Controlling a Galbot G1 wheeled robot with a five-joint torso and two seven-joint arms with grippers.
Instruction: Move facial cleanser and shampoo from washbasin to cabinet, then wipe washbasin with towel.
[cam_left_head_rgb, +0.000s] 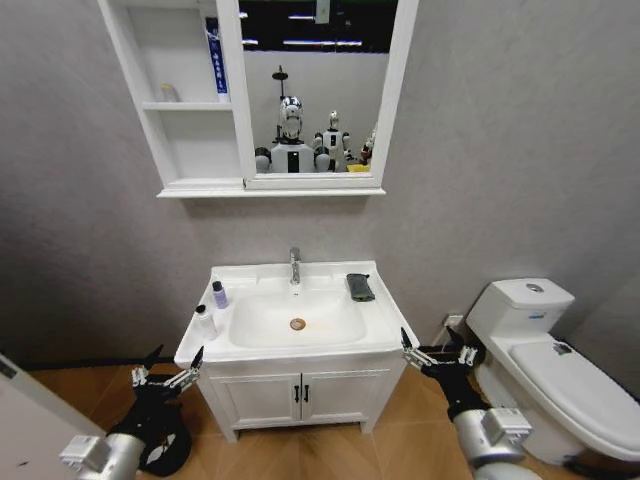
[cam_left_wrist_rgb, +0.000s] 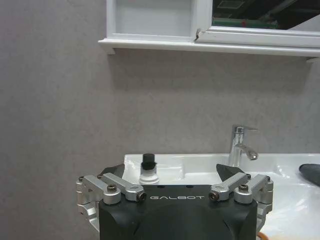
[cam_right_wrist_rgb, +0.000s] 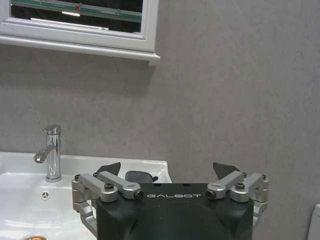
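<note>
The white washbasin (cam_left_head_rgb: 385, 322) stands below the wall-hung cabinet (cam_left_head_rgb: 190, 140) with its mirror. The purple shampoo (cam_left_head_rgb: 219, 294) stands on the basin's left rim, and the white facial cleanser (cam_left_head_rgb: 204, 322) is just in front of it. At the back right of the rim lies the dark towel (cam_left_head_rgb: 360, 287). My left gripper (cam_left_head_rgb: 168, 375) hangs open, low beside the basin's left front corner. My right gripper (cam_left_head_rgb: 435, 355) is open by the right front corner. Past the left gripper (cam_left_wrist_rgb: 170, 172), the facial cleanser's dark cap (cam_left_wrist_rgb: 148, 160) shows. Beyond the right gripper (cam_right_wrist_rgb: 167, 170) lies the towel (cam_right_wrist_rgb: 139, 176).
A chrome tap (cam_left_head_rgb: 295, 265) stands at the back of the bowl, with a brass drain (cam_left_head_rgb: 298, 324) in its middle. A blue-and-white tube (cam_left_head_rgb: 214, 60) stands on a cabinet shelf. A white toilet (cam_left_head_rgb: 545, 350) stands close on the right. A two-door cupboard (cam_left_head_rgb: 300, 395) sits under the basin.
</note>
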